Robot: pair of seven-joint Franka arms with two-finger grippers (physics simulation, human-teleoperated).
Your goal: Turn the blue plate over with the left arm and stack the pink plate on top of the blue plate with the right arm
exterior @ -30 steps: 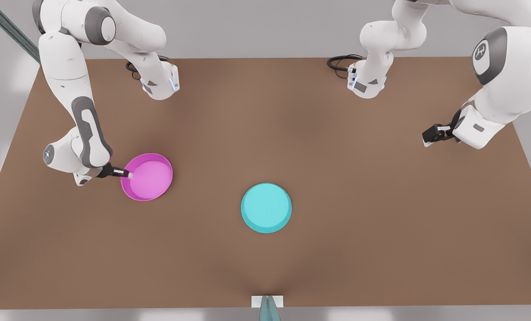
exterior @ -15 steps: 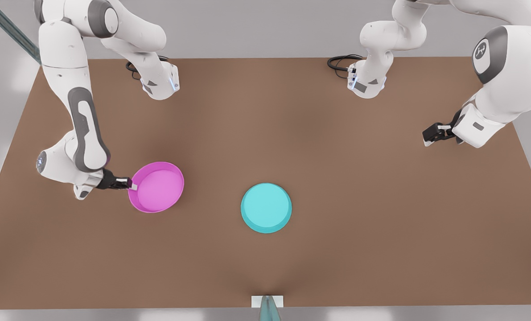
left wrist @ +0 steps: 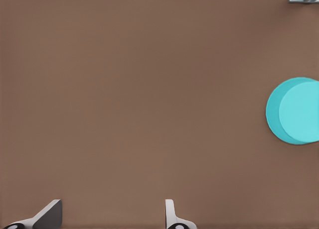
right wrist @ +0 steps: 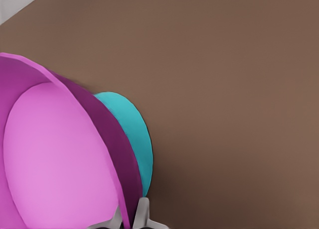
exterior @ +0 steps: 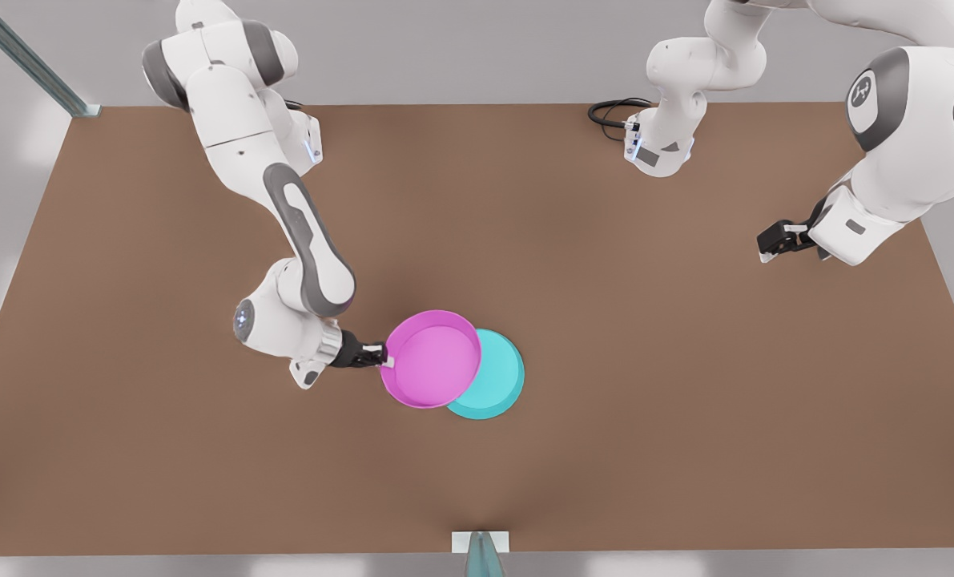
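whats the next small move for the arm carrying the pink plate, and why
Probably carry it a little further toward the front view's right, then lower. The right gripper pinches the pink plate by its rim, and it covers only part of the blue plate, not yet centred.

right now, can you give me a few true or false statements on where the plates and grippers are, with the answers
1. The right gripper is shut on the rim of the pink plate. True.
2. The pink plate sits centred on the blue plate. False: it covers only the part of it toward the front view's left.
3. The left gripper holds the blue plate. False: it waits open, far off toward the front view's right.
4. The blue plate rests on the table. True.
5. The pink plate's hollow side faces down. False: its hollow faces up.
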